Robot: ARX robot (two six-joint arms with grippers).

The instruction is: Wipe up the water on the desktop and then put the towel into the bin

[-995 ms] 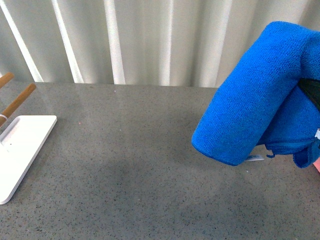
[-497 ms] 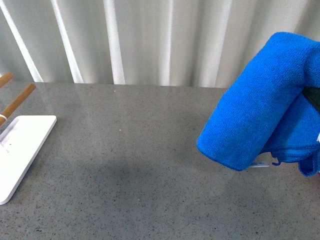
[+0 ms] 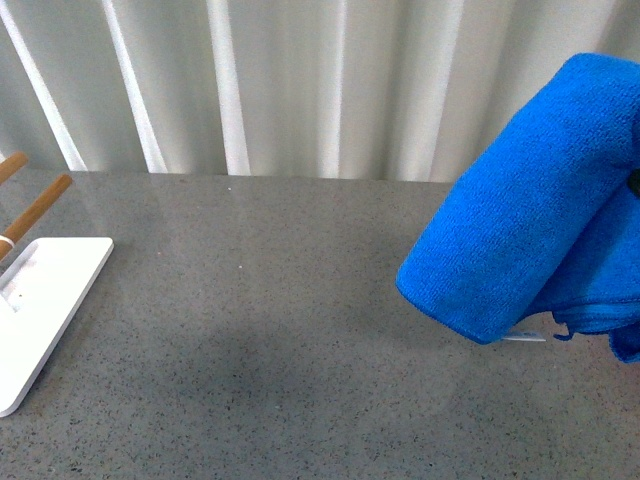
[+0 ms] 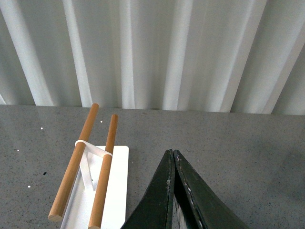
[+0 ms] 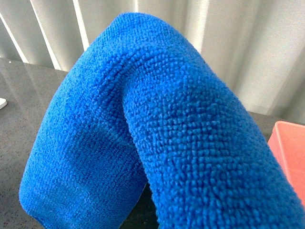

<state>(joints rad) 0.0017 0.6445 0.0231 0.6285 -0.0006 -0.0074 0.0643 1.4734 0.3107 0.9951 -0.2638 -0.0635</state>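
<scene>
Two wooden rods [image 3: 40, 208] slant up from a white tray [image 3: 60, 290] at the far left, out of the job's way. The left jaws, seen from their own wrist, are pressed together and empty near that tray, probably parked to leave room. The worktop [image 3: 250, 330] in the middle shows no puddle that can be made out. At the right the towel [image 3: 540, 220] hangs clear of the worktop, draped over the right jaws. It hides them, but they are closed on it. An edge of the bin [image 5: 288, 143] shows past the towel and is likely where the towel is headed.
</scene>
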